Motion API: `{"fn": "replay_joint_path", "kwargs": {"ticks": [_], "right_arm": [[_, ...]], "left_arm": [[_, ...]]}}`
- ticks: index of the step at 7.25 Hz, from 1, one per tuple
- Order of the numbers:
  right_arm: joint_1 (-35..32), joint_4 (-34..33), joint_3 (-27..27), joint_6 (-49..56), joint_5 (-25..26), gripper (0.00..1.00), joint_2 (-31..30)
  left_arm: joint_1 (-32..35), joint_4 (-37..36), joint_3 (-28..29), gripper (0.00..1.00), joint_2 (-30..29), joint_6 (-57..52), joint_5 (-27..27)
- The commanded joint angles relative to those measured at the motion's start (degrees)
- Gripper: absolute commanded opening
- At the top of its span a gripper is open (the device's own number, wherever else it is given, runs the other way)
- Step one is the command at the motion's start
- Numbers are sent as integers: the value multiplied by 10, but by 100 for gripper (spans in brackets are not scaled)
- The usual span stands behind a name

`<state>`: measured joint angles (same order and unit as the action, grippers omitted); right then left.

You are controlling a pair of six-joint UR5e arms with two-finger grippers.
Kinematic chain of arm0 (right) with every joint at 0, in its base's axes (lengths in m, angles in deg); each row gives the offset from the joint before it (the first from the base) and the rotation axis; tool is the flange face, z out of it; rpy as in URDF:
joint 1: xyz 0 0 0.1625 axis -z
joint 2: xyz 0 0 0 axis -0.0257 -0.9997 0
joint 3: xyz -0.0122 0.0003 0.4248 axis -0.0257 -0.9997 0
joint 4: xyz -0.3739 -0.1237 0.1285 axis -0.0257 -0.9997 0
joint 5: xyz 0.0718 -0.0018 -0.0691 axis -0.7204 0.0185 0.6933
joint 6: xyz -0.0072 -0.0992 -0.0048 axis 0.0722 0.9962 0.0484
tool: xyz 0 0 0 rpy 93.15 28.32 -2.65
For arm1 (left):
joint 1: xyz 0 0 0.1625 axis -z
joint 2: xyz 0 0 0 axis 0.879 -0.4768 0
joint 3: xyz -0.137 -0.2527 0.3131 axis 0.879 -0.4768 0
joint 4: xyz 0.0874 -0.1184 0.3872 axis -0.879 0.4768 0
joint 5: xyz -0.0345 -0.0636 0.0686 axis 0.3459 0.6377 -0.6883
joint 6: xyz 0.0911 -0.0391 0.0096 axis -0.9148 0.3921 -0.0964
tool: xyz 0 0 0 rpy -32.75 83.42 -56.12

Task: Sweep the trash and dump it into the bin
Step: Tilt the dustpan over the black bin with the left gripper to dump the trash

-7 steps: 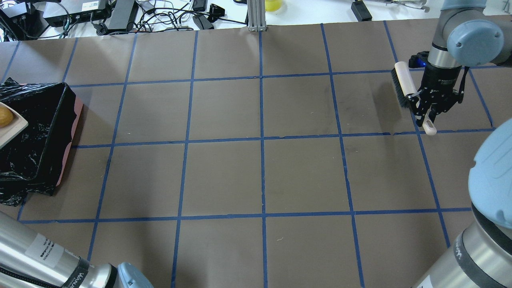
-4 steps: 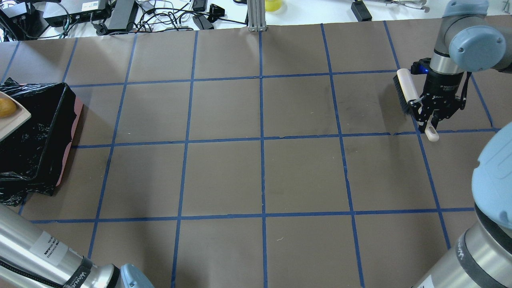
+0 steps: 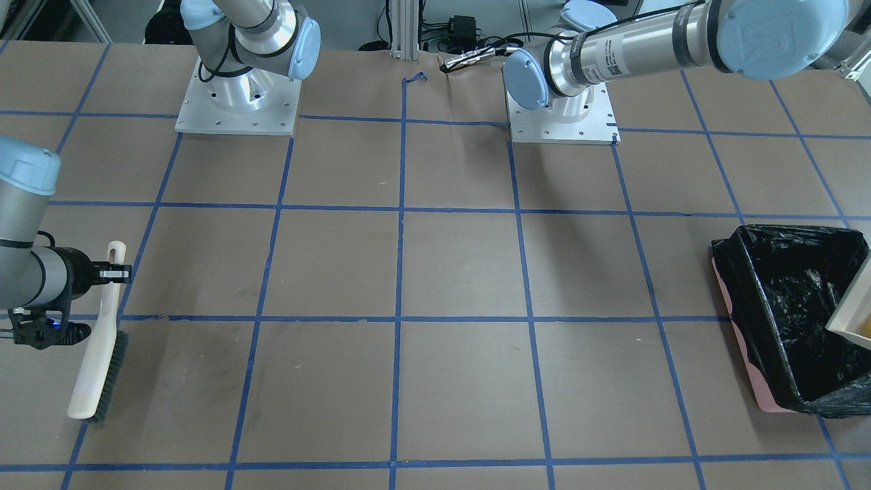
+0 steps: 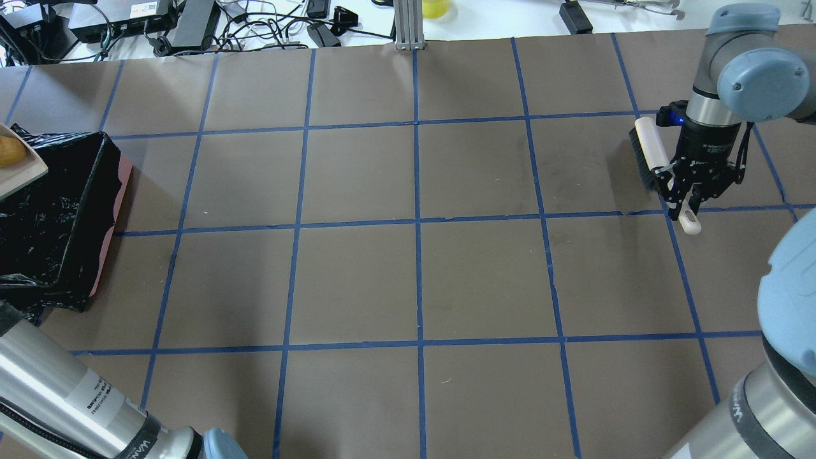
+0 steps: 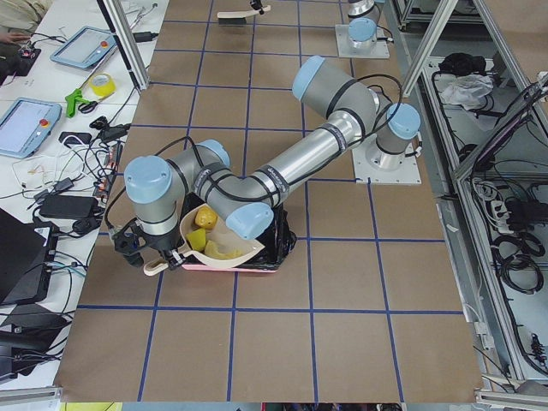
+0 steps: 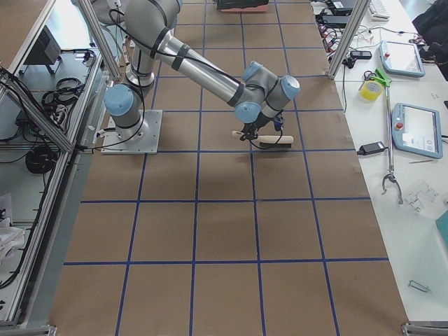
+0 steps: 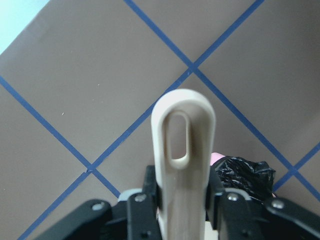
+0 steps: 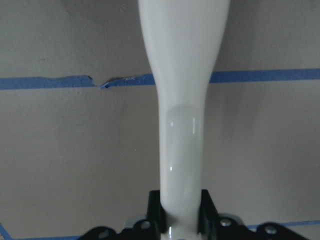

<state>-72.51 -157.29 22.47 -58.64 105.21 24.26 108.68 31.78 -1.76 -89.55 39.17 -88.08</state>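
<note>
My left gripper point(image 7: 182, 202) is shut on the handle of a beige dustpan point(image 5: 221, 244), held tilted over the bin point(image 4: 95, 191), a pink box lined with a black bag point(image 3: 748, 299). Trash lies in the pan: an orange-brown lump point(image 4: 9, 153), a yellow-green wedge point(image 5: 195, 240) and a pale cream piece point(image 5: 224, 252). Only a corner of the dustpan point(image 3: 850, 306) shows in the front view. At the far right of the overhead view, my right gripper point(image 4: 685, 197) is shut on the handle of the beige brush point(image 4: 650, 150), dark bristles low over the table.
Brown paper with a blue tape grid point(image 4: 417, 223) covers the table. Cables and power boxes point(image 4: 191, 25) lie beyond its far edge. The arm bases point(image 3: 235, 102) stand at the robot's side. The left arm's tube point(image 4: 70, 395) crosses the near-left corner.
The dustpan with the orange lump has shifted toward the bin's far edge. My right gripper has carried the brush slightly nearer the robot, still shut on the handle.
</note>
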Motion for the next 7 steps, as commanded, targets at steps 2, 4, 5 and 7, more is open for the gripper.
{"fn": "replay_joint_path", "kwargs": {"ticks": [2,4,5,7], "right_arm": [[0,-7,8,4,2,1,-2],[0,-11,8,3,2,2,-2],[0,-14,8,-1,20,2,-1],[0,-14,8,-2,20,2,-1]], "left_arm": [[15,0,1,0,15,-9,-42],[16,-5,0,0,4,-41,-44],[16,-8,0,0,3,-42,-47],[17,-8,-8,0,2,-74,-46]]}}
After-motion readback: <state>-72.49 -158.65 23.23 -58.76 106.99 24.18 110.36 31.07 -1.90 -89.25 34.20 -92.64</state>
